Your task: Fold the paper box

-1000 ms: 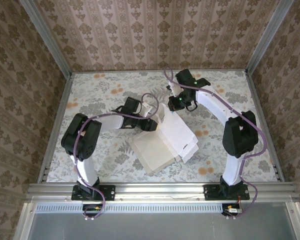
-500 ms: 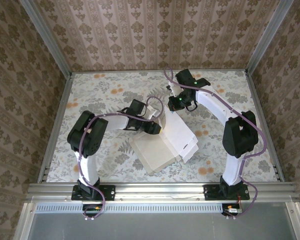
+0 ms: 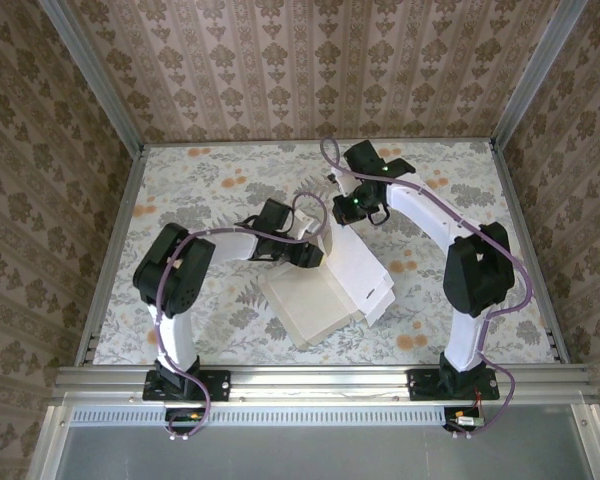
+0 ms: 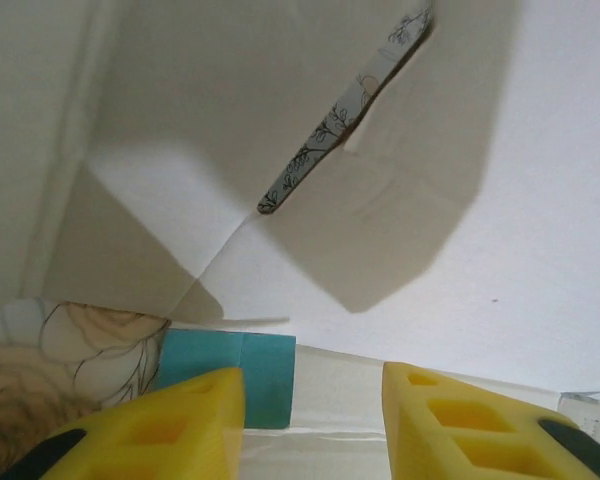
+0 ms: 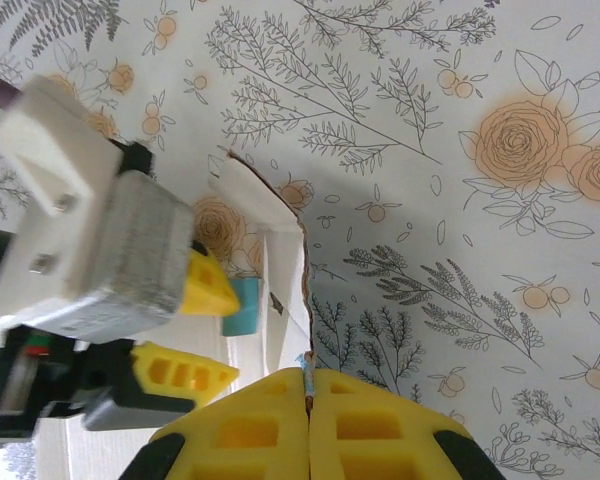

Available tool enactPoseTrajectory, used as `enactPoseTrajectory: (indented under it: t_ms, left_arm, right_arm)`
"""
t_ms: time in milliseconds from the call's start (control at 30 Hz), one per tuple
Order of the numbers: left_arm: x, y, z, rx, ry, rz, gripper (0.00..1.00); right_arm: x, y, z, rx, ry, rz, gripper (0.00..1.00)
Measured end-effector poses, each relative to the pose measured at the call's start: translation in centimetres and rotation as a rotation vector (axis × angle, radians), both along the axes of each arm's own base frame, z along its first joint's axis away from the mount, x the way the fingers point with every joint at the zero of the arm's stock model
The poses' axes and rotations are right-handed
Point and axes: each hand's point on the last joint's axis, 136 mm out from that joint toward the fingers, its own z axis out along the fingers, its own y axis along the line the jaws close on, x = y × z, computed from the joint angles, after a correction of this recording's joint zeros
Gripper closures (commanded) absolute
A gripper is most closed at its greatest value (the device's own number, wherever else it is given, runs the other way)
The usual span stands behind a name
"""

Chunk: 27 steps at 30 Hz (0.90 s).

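Paper box (image 3: 315,300) lying half-formed, white inside up, beneath both claws and reaching back toward their bases. Right gripper (image 5: 307,385) pinched shut on a raised flap's edge; left gripper (image 4: 313,385) spread open just beside that flap. Looks mid-fold: next calls for creasing that 1 flap inward. Flap's shape partly hidden under the wrists.

Locate the paper box (image 3: 325,285) on the bench (image 3: 200,190), white side up and partly formed, between the two sets of jaws. One white flap (image 5: 283,270) stands raised, its thin edge pinched in the closed right jaws. Directly ahead of the parted left jaws you see a white panel (image 4: 500,230) with an open slit (image 4: 330,130). A turquoise strip (image 4: 252,368) shows just beyond their tips.
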Motion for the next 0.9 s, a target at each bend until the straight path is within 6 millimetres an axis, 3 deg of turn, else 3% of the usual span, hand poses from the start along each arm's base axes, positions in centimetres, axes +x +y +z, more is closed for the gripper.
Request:
enactPoseTrajectory:
  t_ms: [167,300,567,900]
  left_arm:
    - [1.3,1.7,3.4,-0.049,-0.063,0.046,0.58]
    - [2.8,3.4,5.7,-0.08,-0.128,0.071,0.51]
    - [3.7,5.1,6.4,-0.078,-0.172,0.017,0.49]
    - [6.2,4.1,7.6,-0.113,-0.199,-0.073,0.47]
  right_arm:
    - [-0.4,0.5,-0.2,-0.036,-0.016,0.027,0.92]
    - [-0.6,0.8,-0.2,-0.049,-0.027,0.051,0.91]
    - [-0.8,1.2,0.0,-0.054,-0.039,0.086,0.92]
    - [-0.9,1.9,1.1,-0.032,-0.05,0.128,0.92]
